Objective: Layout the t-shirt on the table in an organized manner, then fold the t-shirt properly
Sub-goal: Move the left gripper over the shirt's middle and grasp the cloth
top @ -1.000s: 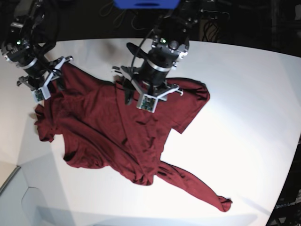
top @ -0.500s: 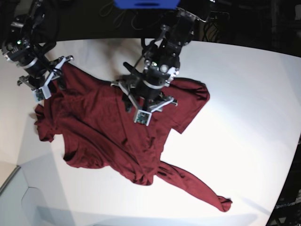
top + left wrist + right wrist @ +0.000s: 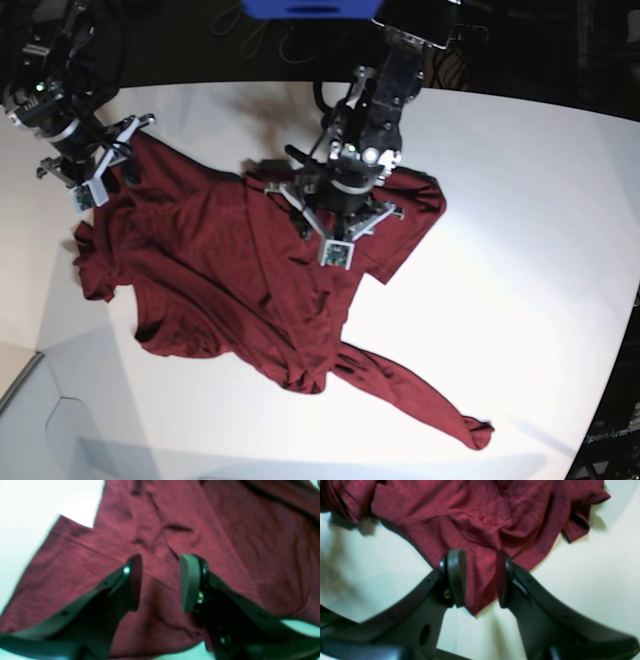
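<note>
Wrist views show left gripper (image 3: 160, 580) and right gripper (image 3: 480, 577) spread above t-shirt (image 3: 230, 270)

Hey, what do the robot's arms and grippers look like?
Both arms are black with silvery rings near the wrist and small green lights. The left gripper and right gripper have dark curved fingers with flat oval pads, white brackets and a small green circuit board. Black cables trail behind.

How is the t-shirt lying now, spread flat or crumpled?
Crumpled. The t-shirt is bunched and creased on the table, with one twisted part trailing away.
</note>
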